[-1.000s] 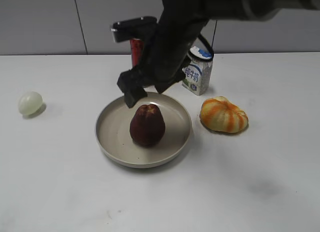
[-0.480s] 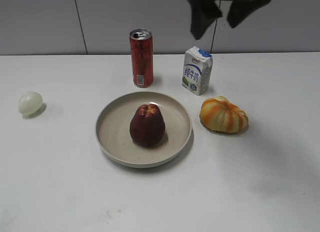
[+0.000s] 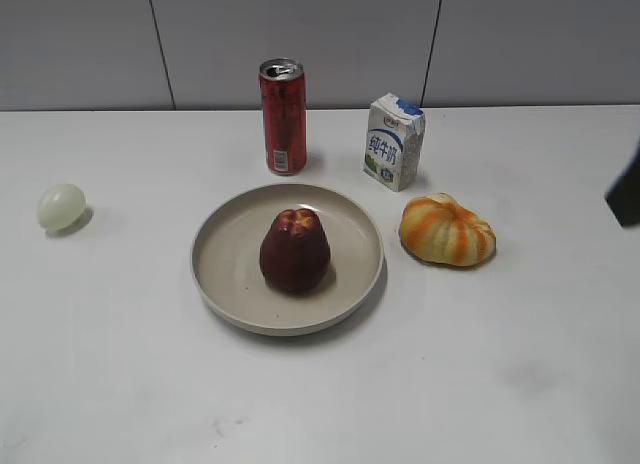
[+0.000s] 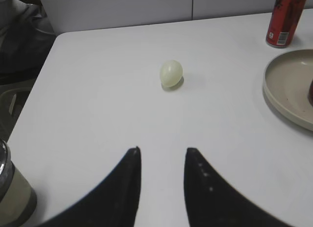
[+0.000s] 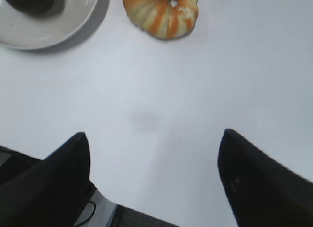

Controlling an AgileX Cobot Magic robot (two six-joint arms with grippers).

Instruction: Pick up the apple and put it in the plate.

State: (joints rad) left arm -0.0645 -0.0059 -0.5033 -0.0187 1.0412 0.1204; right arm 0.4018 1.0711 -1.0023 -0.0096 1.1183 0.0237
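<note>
The dark maroon apple [image 3: 295,249] stands upright in the middle of the beige plate [image 3: 225,274] at the table's centre. The right wrist view shows a sliver of the apple [image 5: 32,2] and the plate [image 5: 58,26] at its top left. The left wrist view shows the plate's rim [image 4: 283,95] at the right edge. My right gripper [image 5: 154,141] is wide open and empty, over bare table near the front edge; only a dark sliver of it [image 3: 625,189] shows at the exterior view's right edge. My left gripper [image 4: 161,151] is open and empty at the table's left.
A red can [image 3: 283,116] and a milk carton [image 3: 394,141] stand behind the plate. An orange-and-cream striped pumpkin-like thing [image 3: 447,229] lies right of the plate. A small pale ball [image 3: 61,206] lies at the far left, ahead of my left gripper.
My right arm has lifted away from above the plate and drawn off to the right, out of most of the exterior view. The apple stays in the plate.
</note>
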